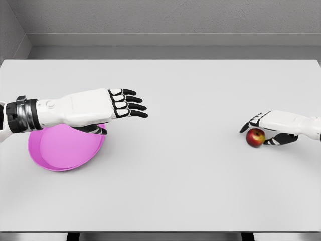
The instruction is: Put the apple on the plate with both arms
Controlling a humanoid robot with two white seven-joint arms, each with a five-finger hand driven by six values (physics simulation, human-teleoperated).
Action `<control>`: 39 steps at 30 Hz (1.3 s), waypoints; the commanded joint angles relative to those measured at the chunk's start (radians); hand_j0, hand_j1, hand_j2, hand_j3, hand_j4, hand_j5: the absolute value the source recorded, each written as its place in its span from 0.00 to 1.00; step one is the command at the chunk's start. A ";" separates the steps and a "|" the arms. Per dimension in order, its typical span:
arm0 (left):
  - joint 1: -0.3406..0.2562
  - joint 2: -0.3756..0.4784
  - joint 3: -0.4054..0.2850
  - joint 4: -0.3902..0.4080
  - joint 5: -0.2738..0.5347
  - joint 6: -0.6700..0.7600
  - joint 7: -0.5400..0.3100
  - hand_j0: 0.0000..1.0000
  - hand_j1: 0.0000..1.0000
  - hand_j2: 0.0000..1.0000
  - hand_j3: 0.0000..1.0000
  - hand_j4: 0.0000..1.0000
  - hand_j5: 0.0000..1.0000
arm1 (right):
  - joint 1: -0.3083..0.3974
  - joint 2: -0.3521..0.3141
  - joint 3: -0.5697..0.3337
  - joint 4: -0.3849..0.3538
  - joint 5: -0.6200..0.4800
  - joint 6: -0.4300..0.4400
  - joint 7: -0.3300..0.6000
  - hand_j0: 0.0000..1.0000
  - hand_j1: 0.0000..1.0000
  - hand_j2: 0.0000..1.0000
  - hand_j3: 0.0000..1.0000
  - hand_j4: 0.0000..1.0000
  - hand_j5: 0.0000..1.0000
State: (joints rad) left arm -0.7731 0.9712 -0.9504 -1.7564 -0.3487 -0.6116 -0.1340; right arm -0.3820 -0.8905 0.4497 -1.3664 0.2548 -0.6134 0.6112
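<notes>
A red apple (256,137) rests on the white table (190,181) at the right. My right hand (258,132) is open around it, with dark fingers (249,124) curled over its far left side and the thumb against its near right side. A pink plate (60,150) lies at the left. My left hand (121,117) hovers over the plate's far right rim, palm down. Its fingers (131,106) stretch out flat past the rim and the thumb (96,129) lies at the rim. The hand hides part of the plate.
The table's middle stretch between plate and apple is bare. A grey wall (160,25) runs behind the far edge. The near table edge crosses the bottom of the view.
</notes>
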 commanded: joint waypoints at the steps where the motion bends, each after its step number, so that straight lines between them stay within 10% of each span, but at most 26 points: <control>1: 0.000 0.000 0.001 0.000 0.007 0.001 0.001 1.00 1.00 1.00 1.00 1.00 1.00 | 0.000 0.001 0.000 0.000 -0.006 0.003 0.000 0.71 0.71 0.71 0.71 0.71 0.71; 39: 0.002 0.000 0.001 0.000 0.007 0.001 0.001 1.00 1.00 1.00 1.00 1.00 1.00 | 0.000 0.035 -0.003 -0.003 -0.066 0.003 0.000 0.50 0.50 0.50 0.50 0.50 0.50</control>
State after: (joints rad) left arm -0.7716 0.9704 -0.9505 -1.7564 -0.3487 -0.6115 -0.1340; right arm -0.3820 -0.8553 0.4466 -1.3685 0.2007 -0.6136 0.6113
